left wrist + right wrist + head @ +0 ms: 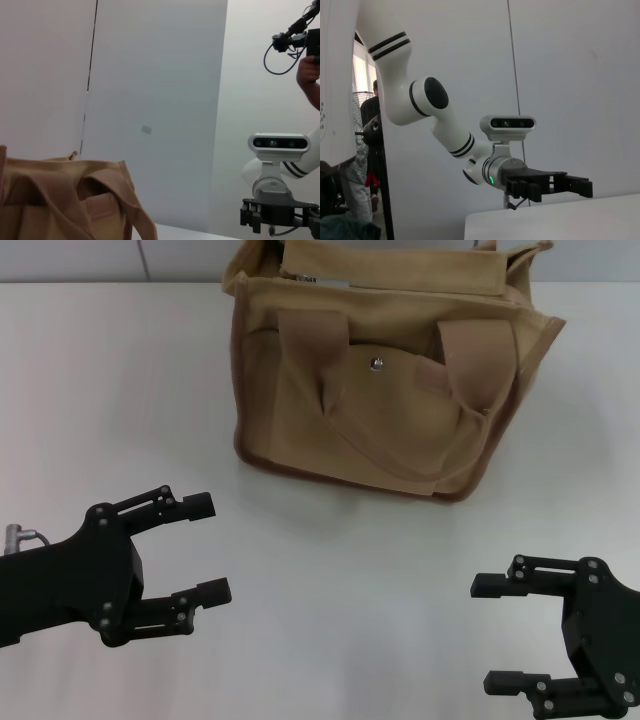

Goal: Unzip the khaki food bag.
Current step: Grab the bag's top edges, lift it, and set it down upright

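The khaki food bag (385,380) stands on the white table at the far middle, tan canvas with brown piping, two wide strap handles and a metal snap (376,364) on its front pocket. Its top edge also shows in the left wrist view (65,200). My left gripper (205,548) is open and empty at the near left, well short of the bag. My right gripper (495,633) is open and empty at the near right, also apart from the bag. The left gripper also shows in the right wrist view (580,186), and the right gripper in the left wrist view (260,217).
The white table (120,400) spreads around the bag. A white wall stands behind it. A person's arm holding a camera rig (302,45) shows in the left wrist view at the far side.
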Controlling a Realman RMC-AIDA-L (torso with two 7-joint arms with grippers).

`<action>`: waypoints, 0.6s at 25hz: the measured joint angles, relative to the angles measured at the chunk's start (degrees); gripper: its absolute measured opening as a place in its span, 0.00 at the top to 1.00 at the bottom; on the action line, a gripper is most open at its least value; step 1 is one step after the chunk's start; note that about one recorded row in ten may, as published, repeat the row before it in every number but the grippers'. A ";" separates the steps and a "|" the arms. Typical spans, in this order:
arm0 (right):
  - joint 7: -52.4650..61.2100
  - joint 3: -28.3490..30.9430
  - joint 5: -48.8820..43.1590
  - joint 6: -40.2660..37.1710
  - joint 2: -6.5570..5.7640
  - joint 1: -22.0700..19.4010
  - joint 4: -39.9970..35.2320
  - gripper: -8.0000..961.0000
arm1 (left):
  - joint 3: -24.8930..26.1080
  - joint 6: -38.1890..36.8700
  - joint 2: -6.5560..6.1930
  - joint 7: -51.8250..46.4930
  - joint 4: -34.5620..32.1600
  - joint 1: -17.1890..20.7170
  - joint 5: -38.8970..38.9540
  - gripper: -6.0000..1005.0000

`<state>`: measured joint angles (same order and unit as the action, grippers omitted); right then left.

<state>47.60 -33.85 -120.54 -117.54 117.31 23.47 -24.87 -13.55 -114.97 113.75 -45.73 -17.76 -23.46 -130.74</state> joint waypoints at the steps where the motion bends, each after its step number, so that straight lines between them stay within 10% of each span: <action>1: 0.00 -0.01 -0.02 0.00 0.05 0.01 -0.01 0.24 | 0.01 0.01 0.17 -0.02 -0.05 -0.11 -0.01 0.18; 15: -0.28 3.59 0.78 2.94 0.87 -0.58 0.50 0.25 | 1.55 4.23 2.56 0.36 -0.83 -1.16 1.83 0.22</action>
<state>47.32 -30.26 -119.76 -114.61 118.18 22.88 -24.38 -12.01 -110.74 116.31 -45.37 -18.60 -24.62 -128.91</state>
